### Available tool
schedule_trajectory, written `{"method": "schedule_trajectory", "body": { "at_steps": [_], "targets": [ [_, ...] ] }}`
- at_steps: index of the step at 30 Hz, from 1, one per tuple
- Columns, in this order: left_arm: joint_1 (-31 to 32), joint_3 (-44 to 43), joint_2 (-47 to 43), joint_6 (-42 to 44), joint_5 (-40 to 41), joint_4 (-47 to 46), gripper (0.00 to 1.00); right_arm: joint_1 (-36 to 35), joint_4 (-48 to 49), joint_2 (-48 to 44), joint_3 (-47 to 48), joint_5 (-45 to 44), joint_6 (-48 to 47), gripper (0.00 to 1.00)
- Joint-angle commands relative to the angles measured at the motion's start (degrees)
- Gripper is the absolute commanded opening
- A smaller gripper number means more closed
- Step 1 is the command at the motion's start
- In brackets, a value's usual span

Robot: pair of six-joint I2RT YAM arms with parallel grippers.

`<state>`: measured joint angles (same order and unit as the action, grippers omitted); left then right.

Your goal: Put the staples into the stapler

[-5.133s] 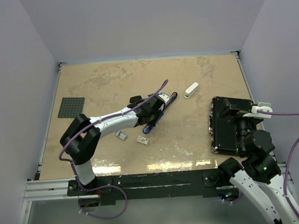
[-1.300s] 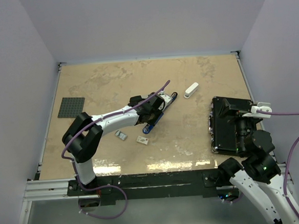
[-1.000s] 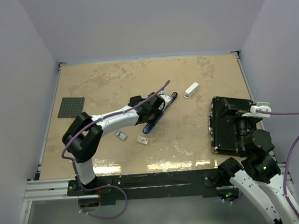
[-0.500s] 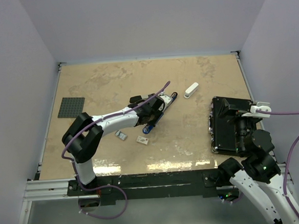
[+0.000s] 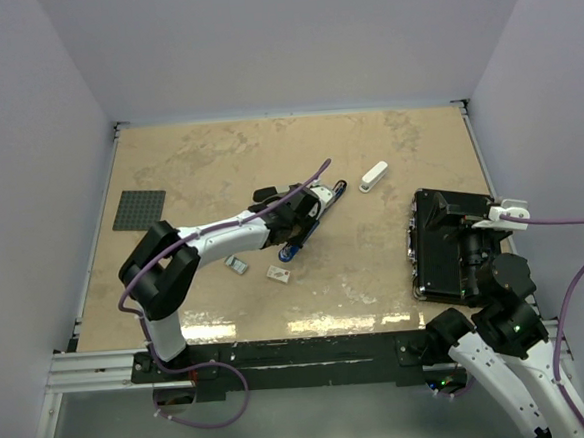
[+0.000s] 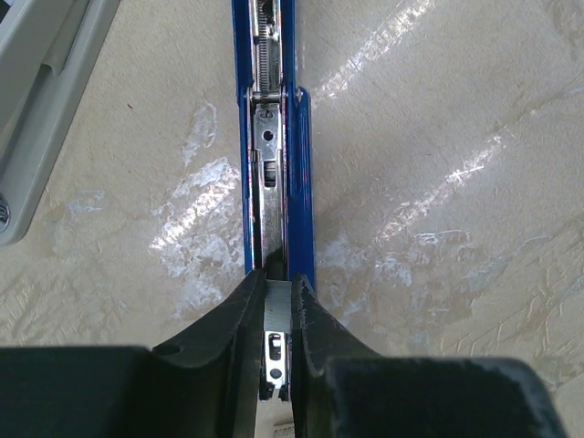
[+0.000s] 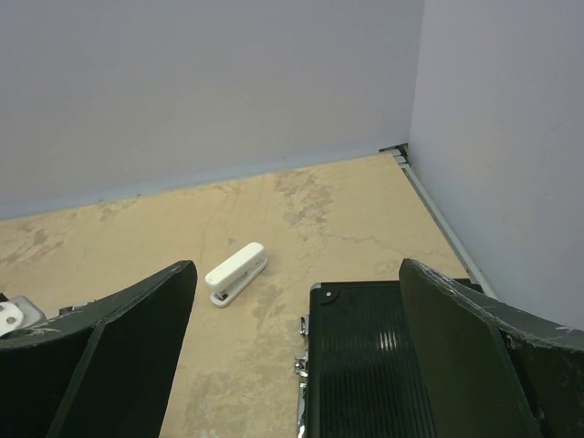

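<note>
An opened blue stapler (image 5: 306, 224) lies flat mid-table, its metal magazine channel (image 6: 272, 146) facing up. My left gripper (image 6: 276, 297) sits over the stapler's near end (image 5: 292, 241), shut on a short grey strip of staples (image 6: 277, 306) lined up with the channel. The whitish staples box (image 5: 278, 274) and a small grey tray piece (image 5: 236, 266) lie on the table just in front of the stapler. My right gripper (image 7: 297, 274) hangs open and holds nothing above the black case (image 7: 374, 365) at the right (image 5: 471, 235).
A small white stapler (image 5: 373, 176) (image 7: 236, 273) lies behind the black case (image 5: 439, 249). A dark grey studded plate (image 5: 139, 210) lies at the far left. Walls close in the table on three sides.
</note>
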<state>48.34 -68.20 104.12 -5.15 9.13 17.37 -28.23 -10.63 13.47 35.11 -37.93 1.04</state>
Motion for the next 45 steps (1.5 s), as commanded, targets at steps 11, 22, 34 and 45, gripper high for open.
{"method": "schedule_trajectory", "body": {
  "at_steps": [11, 22, 34, 45],
  "targets": [
    [-0.9, -0.8, -4.5, 1.3, 1.4, -0.8, 0.02, -0.2, 2.5, 0.0, -0.4, 0.5, -0.7, 0.98],
    [-1.1, 0.0, -3.3, 1.5, 0.5, -2.1, 0.01, -0.2, 2.5, 0.0, -0.4, 0.4, -0.8, 0.98],
    [-1.1, 1.3, -2.3, 1.5, -0.1, -3.0, 0.00, -0.2, 2.5, -0.1, -0.4, 0.3, -0.8, 0.98],
    [-1.1, 2.0, -2.3, 1.0, -0.9, -3.4, 0.00, -0.2, 2.5, 0.1, -0.4, 0.4, -0.8, 0.98]
  ]
}}
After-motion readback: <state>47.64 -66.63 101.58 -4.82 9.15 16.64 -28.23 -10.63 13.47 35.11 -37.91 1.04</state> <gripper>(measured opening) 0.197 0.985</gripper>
